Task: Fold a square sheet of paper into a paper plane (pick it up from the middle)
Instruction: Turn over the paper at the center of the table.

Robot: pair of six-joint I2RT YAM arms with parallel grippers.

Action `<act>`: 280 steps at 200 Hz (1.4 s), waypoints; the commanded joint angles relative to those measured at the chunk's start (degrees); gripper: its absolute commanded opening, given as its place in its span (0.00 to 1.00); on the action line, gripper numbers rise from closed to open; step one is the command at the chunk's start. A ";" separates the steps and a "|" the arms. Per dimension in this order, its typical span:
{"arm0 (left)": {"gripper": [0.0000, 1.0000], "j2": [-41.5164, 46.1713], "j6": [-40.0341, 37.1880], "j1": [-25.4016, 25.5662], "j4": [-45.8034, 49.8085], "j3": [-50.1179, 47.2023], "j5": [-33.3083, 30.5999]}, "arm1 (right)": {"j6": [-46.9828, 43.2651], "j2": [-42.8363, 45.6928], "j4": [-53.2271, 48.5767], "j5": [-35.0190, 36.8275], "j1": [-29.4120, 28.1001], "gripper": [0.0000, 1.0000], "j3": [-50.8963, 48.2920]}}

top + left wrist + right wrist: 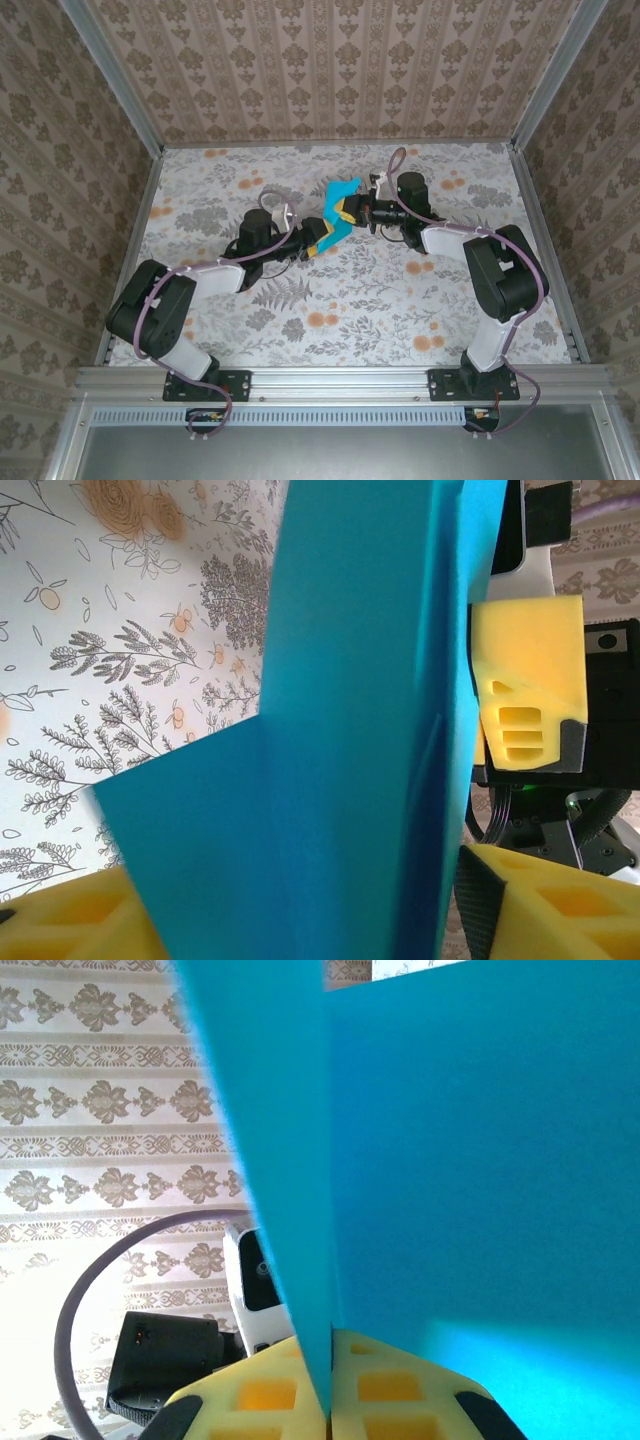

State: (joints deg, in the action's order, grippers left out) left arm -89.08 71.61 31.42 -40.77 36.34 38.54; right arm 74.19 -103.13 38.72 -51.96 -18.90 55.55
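Flowered cloth covers the surface, and damask wallpaper closes it in on three sides. From overhead the teal-blue paper is a small creased shape held up between the two arms over the middle. Its folds are hard to read, and its edges run out of both wrist views. The right tool has its yellow pads pinched tight on a fold. The left tool stands fairly wide, a pad on either side of the sheet; whether they touch it I cannot tell.
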 commanded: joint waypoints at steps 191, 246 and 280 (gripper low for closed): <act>0.11 9.59 -26.65 -1.21 40.28 7.91 -11.23 | -29.13 6.44 -43.94 8.95 3.24 0.56 5.90; 0.10 12.43 -40.92 3.22 77.81 22.55 -39.77 | -37.13 12.29 -54.50 24.21 3.16 0.64 4.94; 0.09 7.08 -42.07 8.51 91.54 31.54 -58.44 | -37.30 14.24 -55.37 29.03 3.06 0.66 3.40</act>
State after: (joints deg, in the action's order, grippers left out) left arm -78.22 33.98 36.97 33.71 62.28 -1.39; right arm 39.27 -91.31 -12.56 -29.58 -15.53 60.12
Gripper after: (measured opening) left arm 0.097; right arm 0.654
